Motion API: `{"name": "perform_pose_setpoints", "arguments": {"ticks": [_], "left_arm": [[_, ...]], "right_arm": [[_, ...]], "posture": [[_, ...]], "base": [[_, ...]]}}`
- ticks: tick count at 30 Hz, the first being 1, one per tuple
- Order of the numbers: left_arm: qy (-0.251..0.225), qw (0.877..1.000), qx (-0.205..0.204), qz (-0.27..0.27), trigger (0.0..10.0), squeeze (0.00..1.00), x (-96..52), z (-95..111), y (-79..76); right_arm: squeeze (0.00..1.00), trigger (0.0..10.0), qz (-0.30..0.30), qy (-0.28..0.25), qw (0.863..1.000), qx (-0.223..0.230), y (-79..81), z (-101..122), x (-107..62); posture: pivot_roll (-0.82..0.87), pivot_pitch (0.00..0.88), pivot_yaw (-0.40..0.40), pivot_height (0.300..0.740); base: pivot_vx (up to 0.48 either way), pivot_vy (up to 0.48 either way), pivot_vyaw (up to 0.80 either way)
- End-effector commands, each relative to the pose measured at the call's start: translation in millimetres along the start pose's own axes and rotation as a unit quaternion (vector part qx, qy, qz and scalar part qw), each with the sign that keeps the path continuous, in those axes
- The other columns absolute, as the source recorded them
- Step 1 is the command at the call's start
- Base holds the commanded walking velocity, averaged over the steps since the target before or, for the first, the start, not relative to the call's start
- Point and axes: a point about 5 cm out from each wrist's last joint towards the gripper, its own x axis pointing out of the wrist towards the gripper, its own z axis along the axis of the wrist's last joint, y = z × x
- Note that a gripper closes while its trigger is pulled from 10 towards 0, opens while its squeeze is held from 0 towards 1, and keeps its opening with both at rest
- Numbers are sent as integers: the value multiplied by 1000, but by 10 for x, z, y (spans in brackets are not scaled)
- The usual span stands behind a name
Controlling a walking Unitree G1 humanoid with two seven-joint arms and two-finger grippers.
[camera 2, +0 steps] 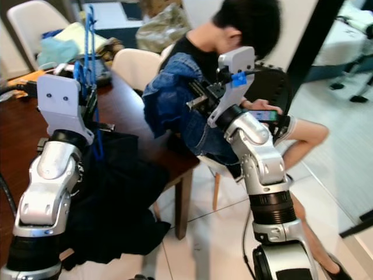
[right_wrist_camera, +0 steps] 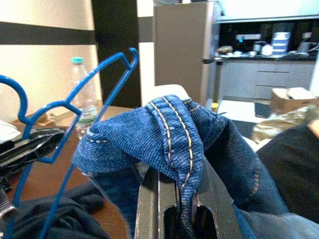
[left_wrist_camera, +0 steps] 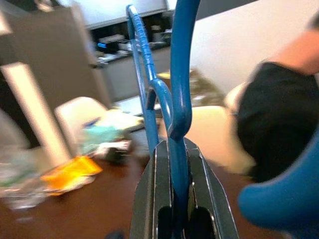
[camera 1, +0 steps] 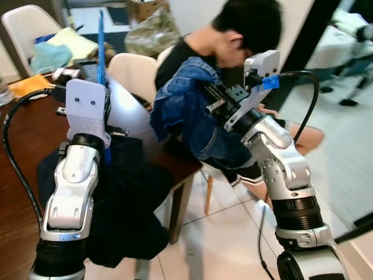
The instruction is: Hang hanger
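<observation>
The left gripper [left_wrist_camera: 179, 199] stands raised above a dark wooden table [camera 1: 26, 134], its two black fingers [left_wrist_camera: 149, 199] pressed together on a blue hanger [left_wrist_camera: 178, 89]. The hanger's long axis runs straight out from the fingertips and nearly upright, its curved neck rising just past the tips; its top is cut off at the frame edge in the left wrist view. In the right wrist view the same hanger shows side on, one shoulder bar sloping up to a small notched end.

Across the table corner, the right gripper [right_wrist_camera: 182, 194] has its fingers clamped tight on a folded seam of blue denim jeans [right_wrist_camera: 169, 134], which bulge over the fingertips and hang down on both sides, hiding most of the jaws. The hanger sits off to one side of this gripper, apart from the denim.

A dark garment [camera 1: 122, 198] is draped under the left arm and spills over the table's edge toward the tiled floor [camera 1: 227, 239]. Directly beyond the jeans a seated person [camera 1: 245, 29] leans forward on a white chair [camera 1: 134, 73], close against the right arm, leaving little room on that side. Open floor lies to the right. Clutter at the far end of the table is blurred and hard to make out.
</observation>
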Motion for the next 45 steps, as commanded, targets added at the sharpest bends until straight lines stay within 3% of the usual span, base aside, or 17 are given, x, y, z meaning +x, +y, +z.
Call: {"name": "perform_pose_setpoints", "arguments": {"ticks": [1,13,23,24,26,28,31,33,36,41,45], "left_arm": [[-16,999,30,17,10000,0,18,78,50],[-41,997,65,19,10000,0,55,169,87],[-47,998,29,-16,10000,0,111,198,-51],[-70,996,43,-26,10000,0,167,264,-45],[-70,996,43,-26,10000,0,167,264,-45],[-140,988,62,-33,10000,0,343,492,28],[-165,984,63,-32,10000,0,406,585,61],[-208,977,46,-28,10000,0,531,778,83],[-221,974,26,-27,10000,0,593,860,72],[-211,976,-13,-52,10000,0,612,866,1],[-186,980,-20,-66,10000,0,594,787,-70]], "right_arm": [[0,10000,18,-37,999,-4,48,165,12],[0,10000,29,-56,998,13,115,201,56],[0,10000,82,-40,996,24,379,93,119],[0,10000,85,-36,995,25,405,67,123],[0,10000,85,-36,995,25,405,67,123],[0,10000,88,-31,995,30,438,26,128],[0,10000,89,-30,995,32,446,15,129],[0,10000,87,-28,995,35,461,-8,137],[0,10000,82,-25,996,36,468,-31,147],[0,10000,33,41,999,13,435,-244,168],[0,10000,12,90,996,-7,410,-402,164]], "posture": [[88,122,-59,740],[93,125,-60,740],[87,129,-58,740],[90,129,-59,740],[90,129,-59,740],[101,126,-63,740],[101,126,-63,740],[100,122,-62,740],[100,122,-62,740],[100,123,-62,740],[100,123,-62,740]], "base": [[0,0,681],[0,0,680],[0,0,679],[0,0,681],[0,0,681],[0,0,681],[0,0,681],[0,0,681],[0,0,681],[0,0,93],[0,0,0]]}}
